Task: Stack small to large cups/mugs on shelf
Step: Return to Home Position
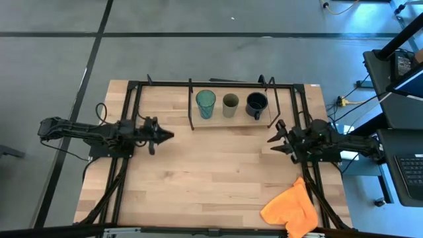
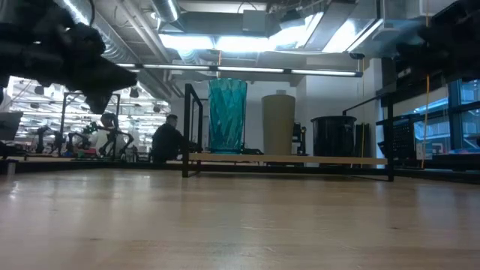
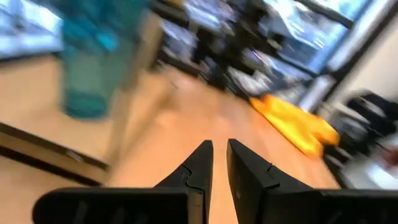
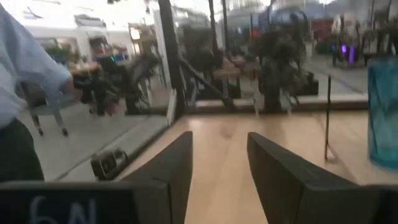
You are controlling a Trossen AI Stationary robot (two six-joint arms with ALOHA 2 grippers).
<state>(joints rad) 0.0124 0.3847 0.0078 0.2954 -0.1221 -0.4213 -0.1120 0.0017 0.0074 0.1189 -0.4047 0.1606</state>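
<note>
Three cups [image 1: 230, 104] on shelf [image 1: 218, 119], cloth [image 1: 291, 206] (apart)

Teal tumbler [image 1: 205, 104], olive-tan cup [image 1: 230, 104], navy mug [image 1: 256, 104], lt-wood shelf [image 1: 218, 123], orange cloth [image 1: 291, 209]

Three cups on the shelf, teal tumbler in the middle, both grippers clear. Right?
No: the teal tumbler stands at the shelf end nearer the left gripper; the tan cup is in the middle, navy mug beyond it. The high view shows this. Both it and the right gripper are clear.
</note>
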